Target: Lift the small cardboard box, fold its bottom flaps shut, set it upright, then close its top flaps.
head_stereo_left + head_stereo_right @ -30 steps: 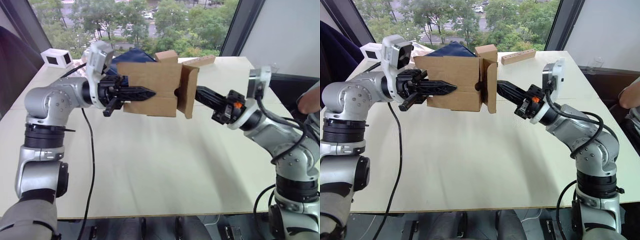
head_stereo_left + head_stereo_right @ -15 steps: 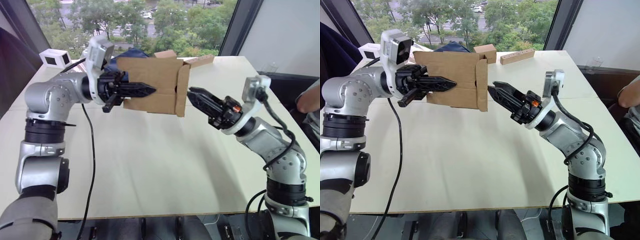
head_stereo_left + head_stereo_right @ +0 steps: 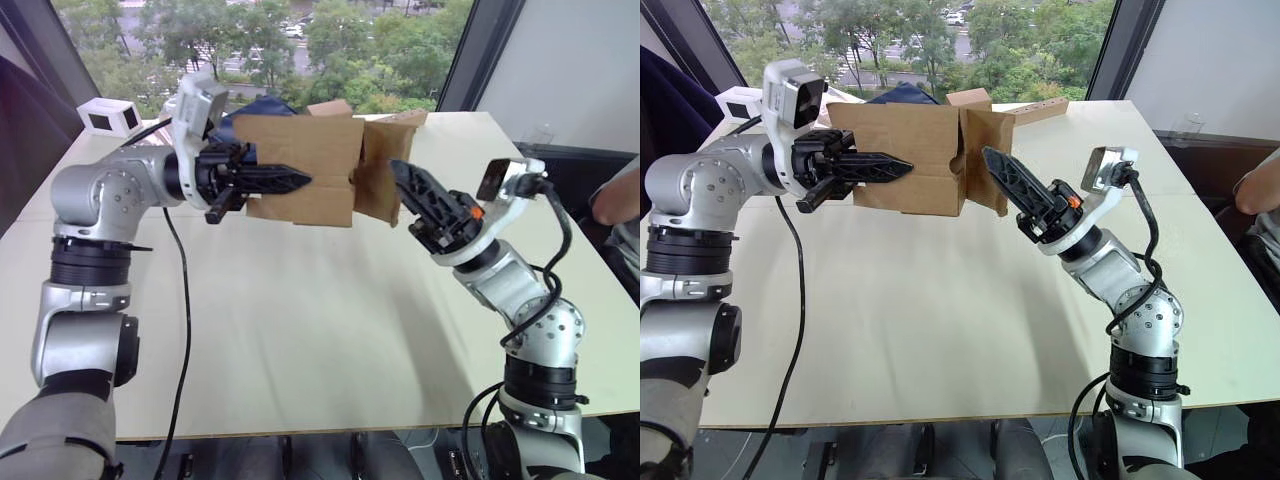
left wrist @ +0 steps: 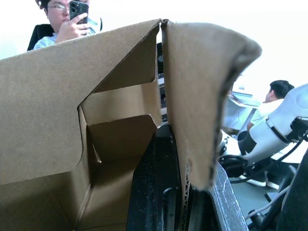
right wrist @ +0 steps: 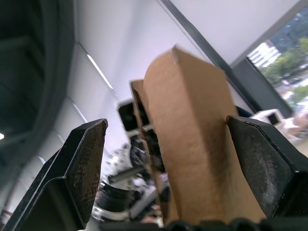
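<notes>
Box: we hold the small cardboard box [image 3: 300, 170] on its side, lifted above the table [image 3: 300, 320]; plain brown, a flap [image 3: 377, 170] hanging off its right end.
Left gripper [image 3: 300, 181]: we pinch the box's side wall between closed fingers.
Right gripper [image 3: 992, 160]: fingers spread wide, with the flap between them.
Change: half a second ago our right gripper sat just short of the flap; now it has tilted up, and the flap faces us more broadly.
</notes>
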You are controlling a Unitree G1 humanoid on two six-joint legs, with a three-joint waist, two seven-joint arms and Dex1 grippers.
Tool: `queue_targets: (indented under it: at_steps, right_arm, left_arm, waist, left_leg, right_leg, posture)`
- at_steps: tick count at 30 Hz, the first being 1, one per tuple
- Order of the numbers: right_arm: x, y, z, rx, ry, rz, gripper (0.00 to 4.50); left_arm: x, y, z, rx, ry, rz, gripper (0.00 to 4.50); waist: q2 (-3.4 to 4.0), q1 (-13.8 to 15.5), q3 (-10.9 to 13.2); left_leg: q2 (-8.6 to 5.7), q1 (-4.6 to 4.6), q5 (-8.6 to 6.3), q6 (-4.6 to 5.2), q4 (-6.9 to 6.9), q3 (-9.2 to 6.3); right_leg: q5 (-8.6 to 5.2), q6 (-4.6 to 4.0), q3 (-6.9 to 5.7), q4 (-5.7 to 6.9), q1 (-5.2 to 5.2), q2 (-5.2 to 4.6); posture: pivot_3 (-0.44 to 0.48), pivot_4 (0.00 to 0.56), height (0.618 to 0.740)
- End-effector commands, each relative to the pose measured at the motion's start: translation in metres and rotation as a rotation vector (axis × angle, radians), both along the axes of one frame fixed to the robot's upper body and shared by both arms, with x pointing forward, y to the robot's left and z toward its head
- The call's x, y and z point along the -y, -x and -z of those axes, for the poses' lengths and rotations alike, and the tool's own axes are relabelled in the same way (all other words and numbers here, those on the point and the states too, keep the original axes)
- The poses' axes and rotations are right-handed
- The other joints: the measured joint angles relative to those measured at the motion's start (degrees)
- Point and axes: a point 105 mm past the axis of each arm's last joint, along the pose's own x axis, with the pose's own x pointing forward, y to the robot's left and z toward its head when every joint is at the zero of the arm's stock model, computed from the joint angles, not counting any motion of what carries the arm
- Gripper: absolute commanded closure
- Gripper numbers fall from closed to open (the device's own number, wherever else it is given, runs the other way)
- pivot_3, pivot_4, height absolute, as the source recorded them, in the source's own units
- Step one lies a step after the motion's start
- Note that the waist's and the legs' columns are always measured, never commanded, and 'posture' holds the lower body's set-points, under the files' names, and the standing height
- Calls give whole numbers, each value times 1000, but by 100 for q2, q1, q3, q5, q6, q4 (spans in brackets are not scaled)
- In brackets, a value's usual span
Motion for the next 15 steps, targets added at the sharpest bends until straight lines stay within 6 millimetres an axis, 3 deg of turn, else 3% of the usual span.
queue_targets:
  at_steps: [1, 5, 9, 12, 15]
  right_arm:
    - [3, 8, -12, 34, -65, -31, 353]
    - [0, 6, -7, 24, -46, -13, 353]
    - [-1, 3, -4, 9, -44, 6, 1269]
    - [-2, 1, -2, 2, -49, 20, 2364]
    - [-4, 0, -1, -5, -65, 36, 2364]
  left_arm:
    - [-2, 5, -15, 59, 9, 0, 4500]
    - [-2, 5, -16, 59, 10, -2, 4500]
    - [-2, 5, -16, 58, 12, -3, 4500]
    - [-2, 5, -16, 59, 14, -3, 4500]
    - [-2, 5, -16, 59, 18, -7, 4500]
  waist:
    - [0, 1, 0]
    - [0, 1, 0]
    - [0, 0, 0]
    - [0, -1, 0]
    - [0, -2, 0]
  left_leg:
    - [0, 0, 0, 0, 0, 0]
    - [0, 0, 0, 0, 0, 0]
    - [0, 0, 0, 0, 0, 0]
    - [0, 0, 0, 0, 0, 0]
    - [0, 0, 0, 0, 0, 0]
  right_leg:
    - [0, 0, 0, 0, 0, 0]
    - [0, 0, 0, 0, 0, 0]
    - [0, 0, 0, 1, 0, 0]
    - [0, 0, 0, 1, 0, 0]
    - [0, 0, 0, 1, -1, 0]
  posture:
    - [0, 150, 740]
    - [0, 150, 740]
    - [0, 150, 740]
    - [0, 150, 740]
    - [0, 150, 740]
